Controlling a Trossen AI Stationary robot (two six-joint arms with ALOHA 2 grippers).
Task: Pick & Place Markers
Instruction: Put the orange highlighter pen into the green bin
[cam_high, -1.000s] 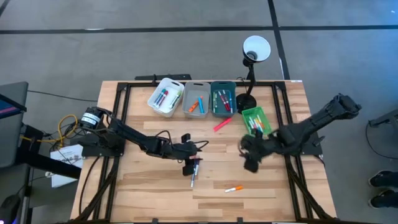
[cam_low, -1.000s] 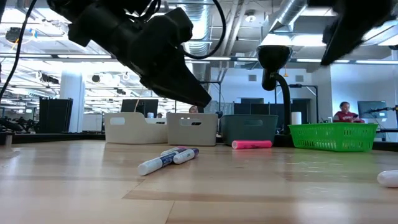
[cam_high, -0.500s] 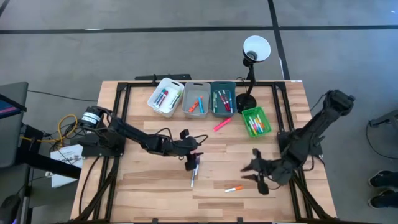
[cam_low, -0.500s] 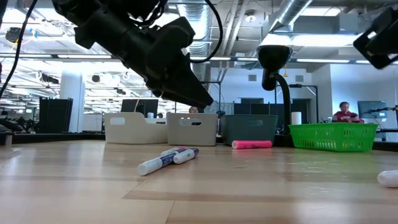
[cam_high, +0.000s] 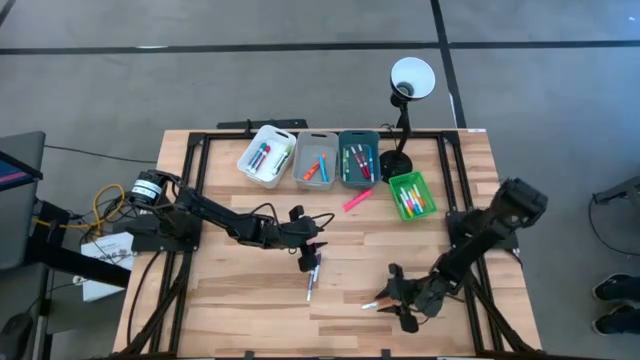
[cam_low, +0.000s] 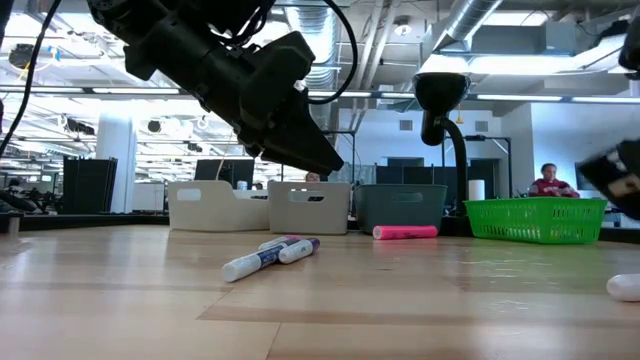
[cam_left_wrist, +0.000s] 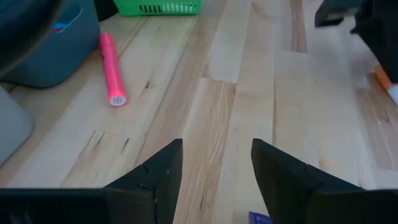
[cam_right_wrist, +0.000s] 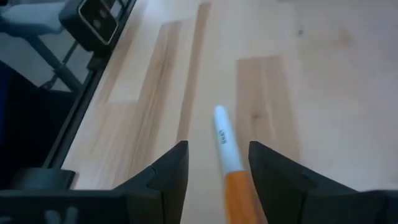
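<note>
right gripper (cam_high: 392, 303) low at the front edge, fingers spread either side of the orange-and-white marker (cam_right_wrist: 227, 158) on the table (cam_high: 230, 300); left gripper (cam_high: 308, 262) spread above two markers (cam_low: 270, 256) mid-table; pink marker (cam_left_wrist: 112, 70) near the bins (cam_high: 318, 158)

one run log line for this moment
left gripper: open, over purple marker | right gripper: open, astride orange marker | pink marker: loose on table | bins: partly filled
</note>
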